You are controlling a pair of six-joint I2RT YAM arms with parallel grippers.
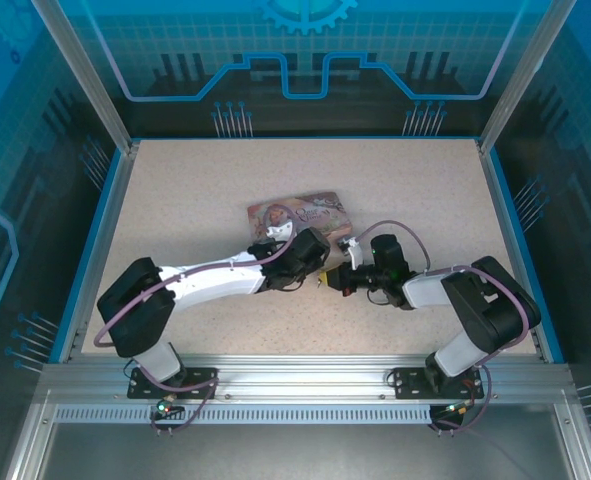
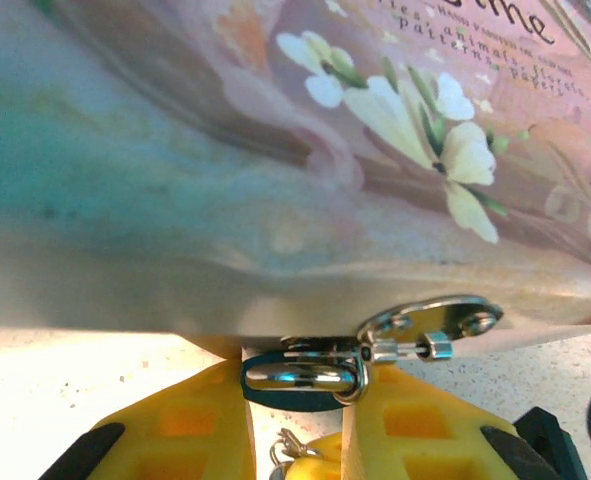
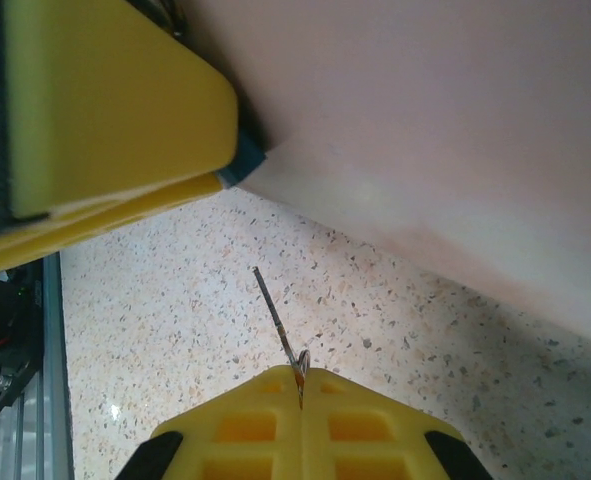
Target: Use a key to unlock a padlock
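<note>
At the tin's (image 2: 305, 150) near edge, around mid-table (image 3: 175, 330), your left gripper (image 2: 300, 400) had its yellow fingers (image 2: 185, 430) drawn in narrowly on the padlock (image 2: 300, 378). One pad pressed against each side of its dark teal body. The padlock sat right under the tin's side wall, and its silvery top lay level across the gap between the pads. It was linked to the round metal hasp (image 2: 430, 322) on the tin just to its right.

Your right gripper (image 3: 300, 375) was pinched fully together on the key (image 3: 278, 322). You held the key edge-on by its head, with the thin blade sticking out over the speckled top. The blade pointed toward your left finger and the teal corner of the padlock beside it, but it was not touching either. In the overhead view the two grippers met nose to nose just in front of the tin.
</note>
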